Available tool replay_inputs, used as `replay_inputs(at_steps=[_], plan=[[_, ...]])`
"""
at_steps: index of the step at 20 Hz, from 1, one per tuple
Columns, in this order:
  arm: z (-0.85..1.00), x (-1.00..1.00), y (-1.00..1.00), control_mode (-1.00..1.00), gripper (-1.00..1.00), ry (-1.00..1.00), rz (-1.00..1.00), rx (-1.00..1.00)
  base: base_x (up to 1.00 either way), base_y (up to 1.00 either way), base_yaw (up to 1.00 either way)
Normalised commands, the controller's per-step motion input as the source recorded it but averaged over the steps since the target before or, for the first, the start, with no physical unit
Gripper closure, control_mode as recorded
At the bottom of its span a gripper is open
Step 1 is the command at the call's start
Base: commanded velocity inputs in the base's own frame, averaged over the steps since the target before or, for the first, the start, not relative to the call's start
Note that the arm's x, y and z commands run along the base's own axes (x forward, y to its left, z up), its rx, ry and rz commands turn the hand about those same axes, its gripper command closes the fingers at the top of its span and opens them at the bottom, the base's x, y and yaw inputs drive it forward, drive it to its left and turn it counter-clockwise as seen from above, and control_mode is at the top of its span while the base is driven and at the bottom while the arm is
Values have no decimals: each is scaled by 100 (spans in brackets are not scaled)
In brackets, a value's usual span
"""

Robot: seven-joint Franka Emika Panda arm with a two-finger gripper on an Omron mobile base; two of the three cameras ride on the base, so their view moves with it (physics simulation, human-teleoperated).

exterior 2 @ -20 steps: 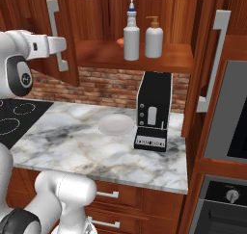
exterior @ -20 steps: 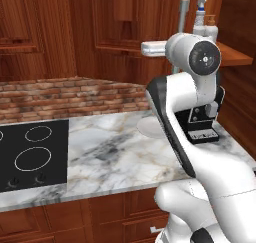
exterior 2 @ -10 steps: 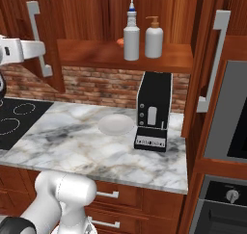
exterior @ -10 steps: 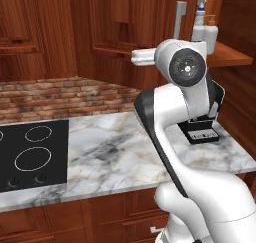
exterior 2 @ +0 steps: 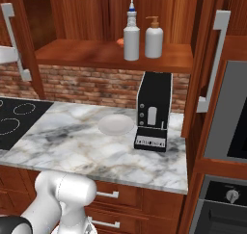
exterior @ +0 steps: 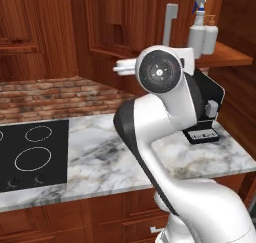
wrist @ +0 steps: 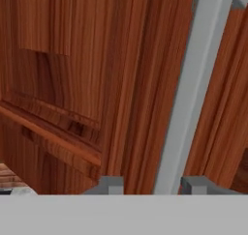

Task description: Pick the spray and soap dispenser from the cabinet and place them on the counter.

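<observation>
The spray [exterior 2: 131, 33] and the soap dispenser [exterior 2: 154, 37] stand upright side by side on the shelf [exterior 2: 87, 55] of the open cabinet; both also appear as spray [exterior: 198, 29] and soap dispenser [exterior: 211, 36] at the upper right. My gripper [wrist: 152, 184] is far from them, at the left door's silver handle [wrist: 193, 84]. The bar runs between my fingertips [wrist: 110, 183], close against the right one, with a gap on the left. The jaws stand apart. The marble counter [exterior 2: 72, 141] lies below.
A black coffee machine [exterior 2: 154, 110] and a white bowl [exterior 2: 116, 124] sit on the counter under the shelf. The cooktop [exterior 2: 14, 117] is at the left. The right door with its handle [exterior 2: 212, 59] hangs open beside the oven [exterior 2: 226, 132].
The left cabinet door has swung further open to the left, with my hand at its handle. The arm has swung left with it. The bottles have not moved.
</observation>
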Motion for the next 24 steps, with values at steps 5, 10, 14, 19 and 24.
replay_inputs(at_steps=[5, 10, 14, 19, 24], plan=[[-22, -8, 33, -100, -100, 4, -3, 0, 0, 0, 0], [0, -19, -1, -100, -100, 0, 0, 0, 0, 0, 0], [2, -32, -4, -100, -100, 0, 0, 0, 0, 0, 0], [12, -35, -3, -100, -100, -1, 0, 1, 0, 0, 0], [19, -34, -33, -100, -100, 0, 0, 9, 0, 0, 0]])
